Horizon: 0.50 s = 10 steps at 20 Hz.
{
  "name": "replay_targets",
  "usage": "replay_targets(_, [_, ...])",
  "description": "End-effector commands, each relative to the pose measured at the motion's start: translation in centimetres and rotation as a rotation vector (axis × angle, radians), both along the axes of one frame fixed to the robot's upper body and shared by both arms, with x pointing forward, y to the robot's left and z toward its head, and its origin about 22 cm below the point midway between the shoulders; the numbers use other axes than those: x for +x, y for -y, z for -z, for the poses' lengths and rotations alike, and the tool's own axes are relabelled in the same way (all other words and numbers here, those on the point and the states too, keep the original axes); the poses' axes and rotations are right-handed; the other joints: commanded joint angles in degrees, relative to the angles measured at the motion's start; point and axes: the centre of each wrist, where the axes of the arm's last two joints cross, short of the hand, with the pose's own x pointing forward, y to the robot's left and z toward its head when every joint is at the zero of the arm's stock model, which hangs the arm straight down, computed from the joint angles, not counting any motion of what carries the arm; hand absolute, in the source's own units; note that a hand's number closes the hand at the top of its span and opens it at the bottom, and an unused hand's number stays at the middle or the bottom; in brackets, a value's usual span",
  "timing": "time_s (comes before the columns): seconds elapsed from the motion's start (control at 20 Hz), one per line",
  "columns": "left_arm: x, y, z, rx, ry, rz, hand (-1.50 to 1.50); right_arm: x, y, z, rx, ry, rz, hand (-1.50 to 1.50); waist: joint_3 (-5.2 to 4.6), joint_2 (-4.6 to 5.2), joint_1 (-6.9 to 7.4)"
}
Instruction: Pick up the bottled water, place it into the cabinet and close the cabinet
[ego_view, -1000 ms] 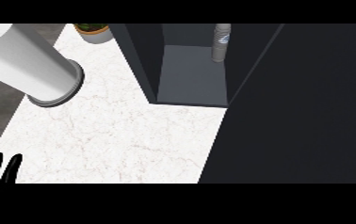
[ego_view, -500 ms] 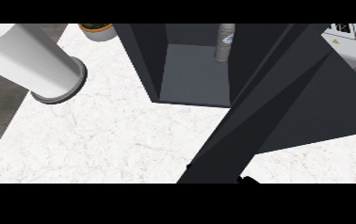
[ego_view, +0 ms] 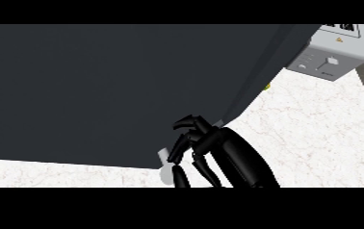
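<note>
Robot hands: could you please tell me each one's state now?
Left robot hand: not in view.
Right robot hand: at the cabinet door, state cannot be told.

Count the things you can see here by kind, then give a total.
Dark cabinet door: 1
Right hand: 1
Grey appliance: 1
Marble counter: 1
Total: 4

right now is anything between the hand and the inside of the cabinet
Yes: the dark cabinet door covers most of the view, just above the right hand. The inside is hidden behind it.
</note>
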Motion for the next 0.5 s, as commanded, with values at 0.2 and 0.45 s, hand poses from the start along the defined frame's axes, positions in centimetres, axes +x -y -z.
replay_targets(0.2, [-2.2,-2.4,-0.3,-0.007,0.013,-0.022,-1.5,7.5,0.7,-3.1,0.183,0.033,-0.01,1.5,-0.01,-0.81,-0.69])
replay_targets(0.45, [-3.0,-2.9,-0.5,-0.02,0.023,-0.056,-1.5,11.9,0.0,-3.0,0.168,0.007,-0.025,1.5,-0.02,-0.85,-1.57])
